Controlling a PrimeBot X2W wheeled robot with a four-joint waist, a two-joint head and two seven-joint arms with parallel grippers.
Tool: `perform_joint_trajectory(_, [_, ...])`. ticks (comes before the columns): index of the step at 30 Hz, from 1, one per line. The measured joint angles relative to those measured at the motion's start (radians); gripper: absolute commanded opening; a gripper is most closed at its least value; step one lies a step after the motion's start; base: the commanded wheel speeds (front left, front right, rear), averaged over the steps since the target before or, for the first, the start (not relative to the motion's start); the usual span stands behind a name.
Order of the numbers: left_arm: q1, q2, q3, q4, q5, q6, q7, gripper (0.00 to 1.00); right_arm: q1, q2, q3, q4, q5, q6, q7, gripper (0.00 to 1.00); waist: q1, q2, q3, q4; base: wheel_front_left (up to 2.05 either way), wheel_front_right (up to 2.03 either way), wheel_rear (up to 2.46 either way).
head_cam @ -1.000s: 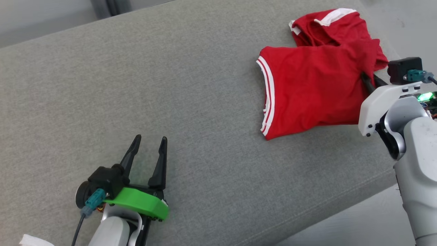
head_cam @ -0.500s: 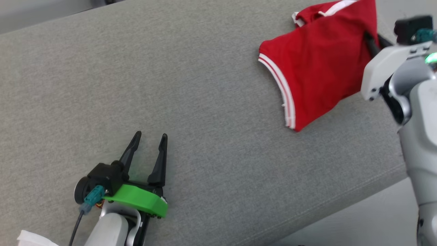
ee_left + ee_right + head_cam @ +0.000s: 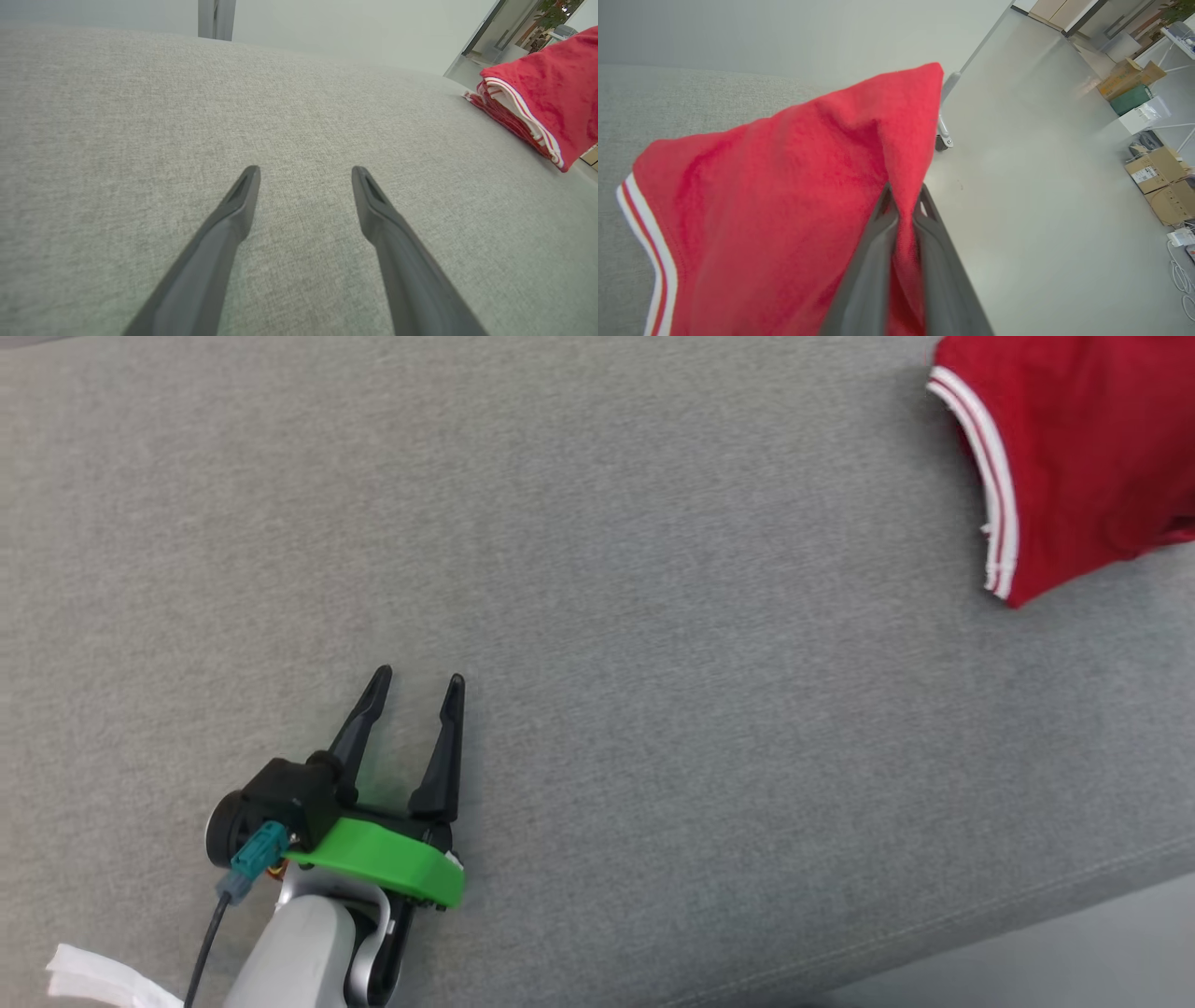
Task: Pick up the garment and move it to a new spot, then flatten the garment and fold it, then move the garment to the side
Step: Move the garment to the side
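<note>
In the upper right corner of the head view, the red garment [image 3: 1074, 457] enters the frame, its white-striped hem running down its left edge to a low corner above the grey fabric surface [image 3: 653, 616]. Whether that corner touches the surface cannot be told. In the right wrist view the right tool [image 3: 904, 189] is pinched tight on a fold of the garment [image 3: 784, 186], the cloth squeezed between the two dark fingers and draping away to the left of the frame, with pale floor [image 3: 1041, 186] and cardboard boxes [image 3: 1157, 182] off to the right. At the lower left of the head view the left tool [image 3: 419, 675] sits low over the surface – fingers spread wide and gripping nothing (a white scrap [image 3: 89, 975] lies in the bottom left corner). The left wrist view shows the same spread fingers of the left tool [image 3: 304, 169] above bare surface [image 3: 140, 116], well apart from the garment [image 3: 556, 93] at the right edge – some red folds there rest on the surface.
</note>
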Motion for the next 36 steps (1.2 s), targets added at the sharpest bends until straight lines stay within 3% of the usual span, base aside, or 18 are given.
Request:
perform_joint_trajectory(2, [-0.002, 0.000, 0.000, -0.001, 0.000, 0.000, 0.000, 1.00, 0.002, -0.008, -0.053, 0.015, -0.030, 0.000, -0.017, 0.45, 0.0000, 0.0000, 0.010, 0.016, 0.00, 0.00, 0.00])
perform_joint_trajectory(3, [-0.004, 0.000, 0.000, -0.001, 0.002, 0.000, 0.000, 1.00, 0.005, -0.012, -0.080, 0.025, -0.055, 0.000, -0.025, 1.00, 0.0000, 0.0000, 0.016, 0.024, 0.00, 0.00, 0.00])
perform_joint_trajectory(9, [-0.010, -0.004, -0.002, -0.002, 0.005, 0.000, 0.000, 1.00, 0.035, 0.026, -0.200, 0.060, -0.152, 0.000, -0.075, 1.00, 0.0000, 0.0000, 0.038, 0.057, 0.00, 0.00, 0.00])
perform_joint_trajectory(13, [-0.010, -0.004, 0.001, 0.000, 0.007, 0.000, 0.000, 1.00, 0.035, 0.058, -0.211, 0.063, -0.193, 0.000, -0.131, 1.00, 0.0000, 0.0000, 0.031, 0.059, 0.00, 0.00, 0.00])
perform_joint_trajectory(28, [-0.004, -0.005, 0.068, -0.010, 0.021, 0.000, 0.000, 1.00, 0.003, 0.191, -0.028, 0.043, -0.168, 0.000, -0.369, 1.00, 0.0000, 0.0000, -0.085, 0.082, 0.00, 0.00, 0.00])
perform_joint_trajectory(36, [0.051, -0.024, 0.171, -0.012, 0.028, 0.007, 0.000, 1.00, 0.151, 0.307, -0.011, 0.018, -0.125, 0.000, -0.483, 1.00, 0.0000, 0.0000, -0.184, 0.140, 0.00, 0.00, 0.00])
